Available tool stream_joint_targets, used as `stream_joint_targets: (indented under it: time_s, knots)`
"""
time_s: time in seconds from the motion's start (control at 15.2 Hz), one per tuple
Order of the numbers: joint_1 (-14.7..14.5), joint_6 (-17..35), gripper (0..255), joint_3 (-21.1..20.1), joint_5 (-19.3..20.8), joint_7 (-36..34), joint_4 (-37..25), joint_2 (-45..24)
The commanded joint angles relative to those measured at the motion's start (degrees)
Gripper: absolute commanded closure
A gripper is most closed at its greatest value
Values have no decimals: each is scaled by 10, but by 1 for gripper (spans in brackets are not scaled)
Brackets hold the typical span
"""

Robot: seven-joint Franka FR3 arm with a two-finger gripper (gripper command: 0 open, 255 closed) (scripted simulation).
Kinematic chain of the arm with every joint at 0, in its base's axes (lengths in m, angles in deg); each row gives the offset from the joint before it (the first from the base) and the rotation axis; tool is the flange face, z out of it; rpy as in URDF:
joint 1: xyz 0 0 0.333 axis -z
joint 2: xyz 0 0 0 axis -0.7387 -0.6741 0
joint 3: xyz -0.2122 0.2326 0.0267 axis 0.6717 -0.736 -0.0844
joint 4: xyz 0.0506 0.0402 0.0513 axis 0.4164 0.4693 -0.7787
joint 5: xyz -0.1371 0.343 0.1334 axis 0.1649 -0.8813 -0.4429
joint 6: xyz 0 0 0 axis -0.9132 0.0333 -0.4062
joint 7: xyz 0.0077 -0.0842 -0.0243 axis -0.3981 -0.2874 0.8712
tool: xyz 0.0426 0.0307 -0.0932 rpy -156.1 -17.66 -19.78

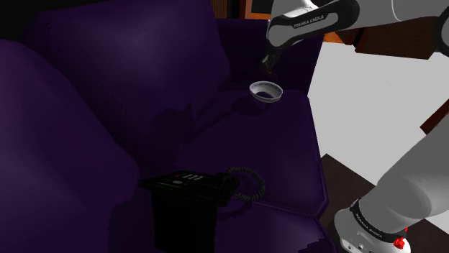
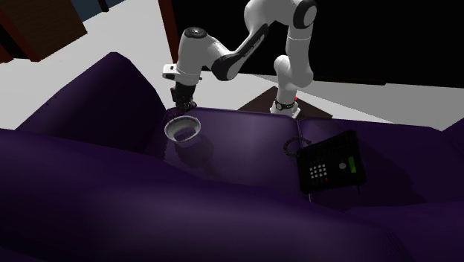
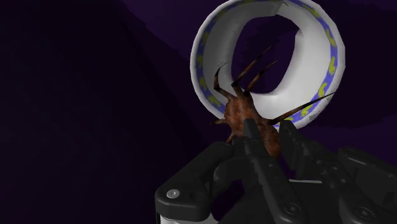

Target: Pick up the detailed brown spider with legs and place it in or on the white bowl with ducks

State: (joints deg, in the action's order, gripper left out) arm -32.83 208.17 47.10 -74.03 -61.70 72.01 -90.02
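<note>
I see my gripper (image 3: 268, 133) clasping the brown spider (image 3: 240, 109) just above the white bowl (image 3: 315, 57). The black telephone (image 2: 332, 164) lies well apart on the purple sofa (image 2: 245, 141).

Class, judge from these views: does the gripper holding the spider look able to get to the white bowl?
Probably yes. The gripper, shut on the spider, hangs close above the bowl on the purple sofa, with nothing between them; the phone lies well away.
</note>
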Motion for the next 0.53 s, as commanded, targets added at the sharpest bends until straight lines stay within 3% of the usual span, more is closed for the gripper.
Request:
stream_joint_targets:
  time_s: [0.0, 0.46]
  knots:
    - [6, 12, 255, 5, -2, 10, 6, -5]
    - [6, 61, 255, 7, 10, -4, 38, -22]
